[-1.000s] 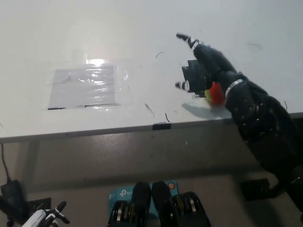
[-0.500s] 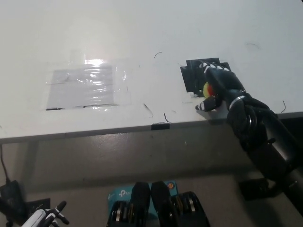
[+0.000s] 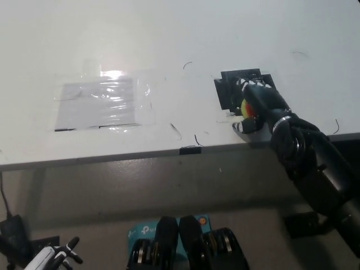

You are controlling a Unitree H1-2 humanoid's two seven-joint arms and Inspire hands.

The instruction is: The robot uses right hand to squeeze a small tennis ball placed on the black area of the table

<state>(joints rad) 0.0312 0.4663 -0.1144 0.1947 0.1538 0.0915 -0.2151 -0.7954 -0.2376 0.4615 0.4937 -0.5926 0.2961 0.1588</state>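
The right hand (image 3: 256, 104) is curled closed on the tennis ball (image 3: 246, 108) (inside its palm, over the black area (image 3: 228, 90)).

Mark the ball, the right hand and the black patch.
ball (image 3: 246, 107), head view, its yellow-red side.
right hand (image 3: 263, 104), head view, back of hand.
black patch (image 3: 225, 91), head view, its left part.
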